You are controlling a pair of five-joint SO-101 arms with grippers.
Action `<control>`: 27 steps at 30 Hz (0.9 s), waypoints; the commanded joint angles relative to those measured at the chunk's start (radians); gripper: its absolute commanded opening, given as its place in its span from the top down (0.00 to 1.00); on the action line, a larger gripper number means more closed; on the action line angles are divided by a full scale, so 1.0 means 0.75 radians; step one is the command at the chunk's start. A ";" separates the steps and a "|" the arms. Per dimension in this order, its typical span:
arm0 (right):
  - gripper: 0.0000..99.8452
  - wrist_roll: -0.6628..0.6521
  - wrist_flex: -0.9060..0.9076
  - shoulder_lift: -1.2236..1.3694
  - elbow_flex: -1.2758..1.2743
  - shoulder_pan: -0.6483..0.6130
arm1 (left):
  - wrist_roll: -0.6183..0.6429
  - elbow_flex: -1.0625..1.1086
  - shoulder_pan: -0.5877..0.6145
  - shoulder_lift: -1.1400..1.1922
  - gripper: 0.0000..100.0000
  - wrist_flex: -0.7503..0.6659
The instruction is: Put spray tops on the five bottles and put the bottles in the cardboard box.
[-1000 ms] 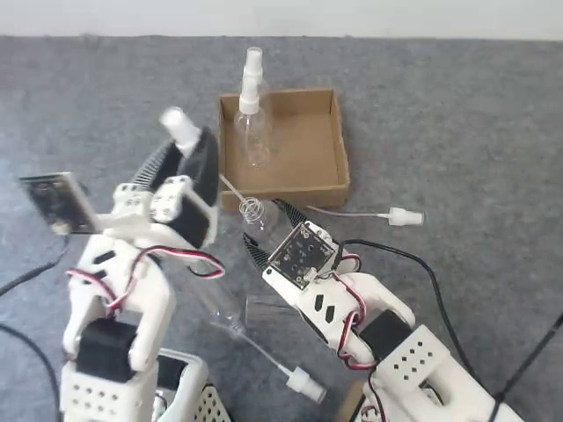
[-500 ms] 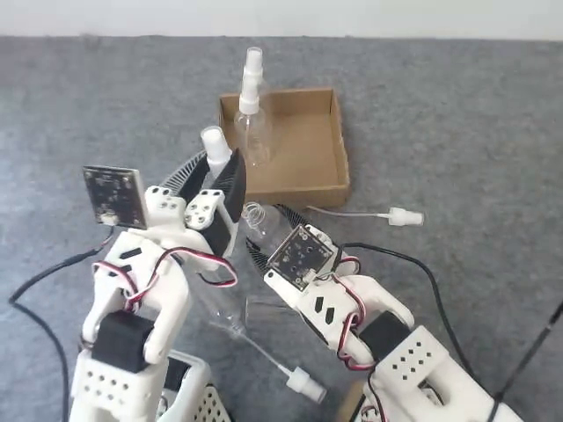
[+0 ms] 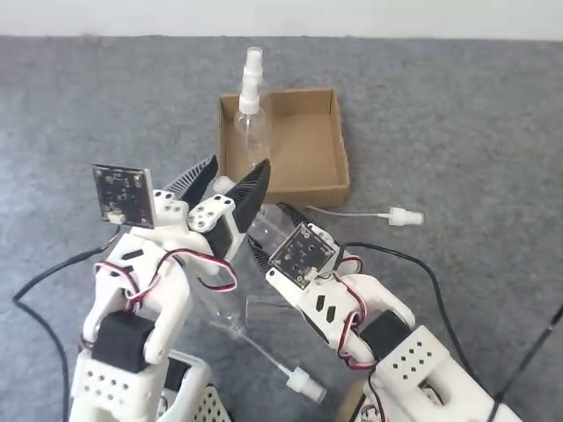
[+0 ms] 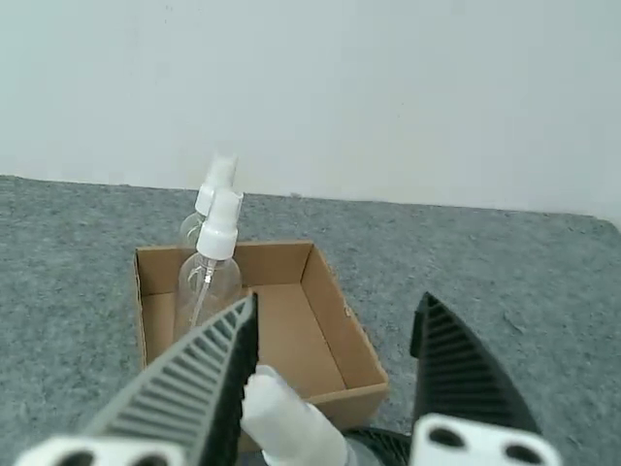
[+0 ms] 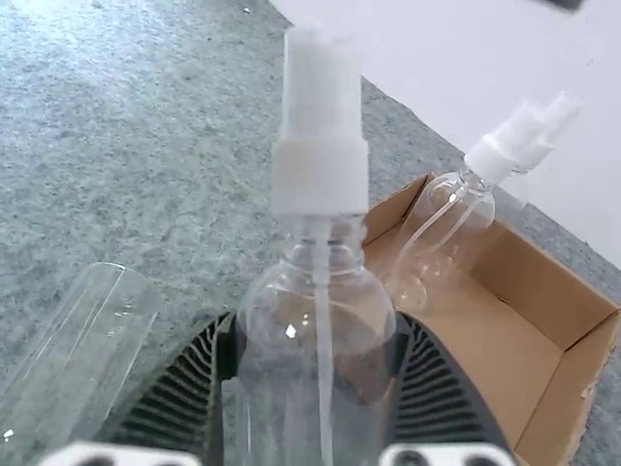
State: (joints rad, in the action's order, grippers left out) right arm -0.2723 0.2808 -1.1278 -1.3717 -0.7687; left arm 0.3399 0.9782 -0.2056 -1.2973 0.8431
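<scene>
My right gripper point(image 3: 269, 227) is shut on a clear bottle point(image 5: 315, 340), held upright just in front of the cardboard box point(image 3: 317, 145). A white spray top point(image 5: 318, 146) sits on the bottle's neck, its tube running down inside. My left gripper point(image 3: 230, 183) hangs open above that top point(image 4: 286, 422), one finger on each side, apart from it. Two capped bottles point(image 3: 252, 119) stand in the box's far left corner point(image 4: 209, 257).
A loose spray top point(image 3: 403, 216) with its tube lies right of the box. Another loose top point(image 3: 304, 383) lies near the table's front, between the arms. An uncapped clear bottle point(image 5: 78, 330) lies on the grey carpet point(image 3: 457, 114) beside my right gripper.
My left gripper carried the spray top rightwards onto the bottle held by my right gripper, then opened and let it go. The right arm stayed put.
</scene>
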 commanded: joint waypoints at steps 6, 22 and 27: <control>0.97 -0.004 -0.034 -0.038 0.029 0.024 | -0.002 -0.189 0.010 -0.014 0.76 0.031; 0.97 -0.004 -0.028 -0.040 -0.004 0.024 | -0.008 -0.152 0.403 -0.014 0.87 0.031; 0.97 -0.004 -0.032 -0.040 0.002 0.024 | -0.002 -0.009 0.421 -0.014 0.87 0.020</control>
State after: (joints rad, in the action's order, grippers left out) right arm -0.2723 0.2808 -1.1278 -1.3917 -0.7656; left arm 0.3399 0.9229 0.1043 -1.3065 0.8646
